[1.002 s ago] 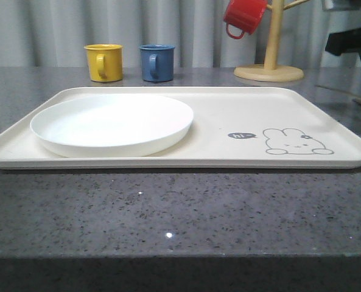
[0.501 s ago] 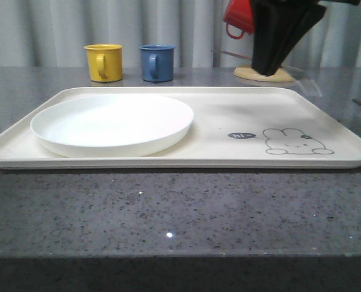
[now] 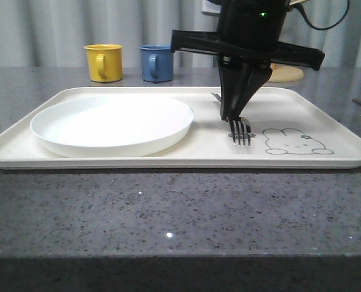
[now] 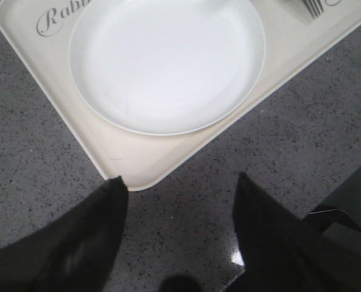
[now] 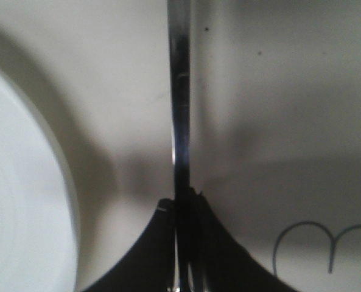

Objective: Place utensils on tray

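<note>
The worktop (image 3: 168,213) is dark speckled stone, with pale pleated curtains (image 3: 46,24) behind a yellow mug (image 3: 104,62) and a blue mug (image 3: 156,62). My right pincer (image 3: 235,115) is pinched on the shiny metal fork (image 3: 240,131), its tines on the smooth cream tray (image 3: 326,121) between the round white plate (image 3: 112,123) and the rabbit drawing (image 3: 297,142). My left pincer (image 4: 180,194) hangs spread over the tray's rounded corner.

Right pincer (image 3: 235,117) closed on fork (image 3: 240,132), tines over tray (image 3: 326,109) beside plate (image 3: 112,124).

Grey curtain (image 3: 58,27), speckled countertop (image 3: 168,213) — dark
</note>
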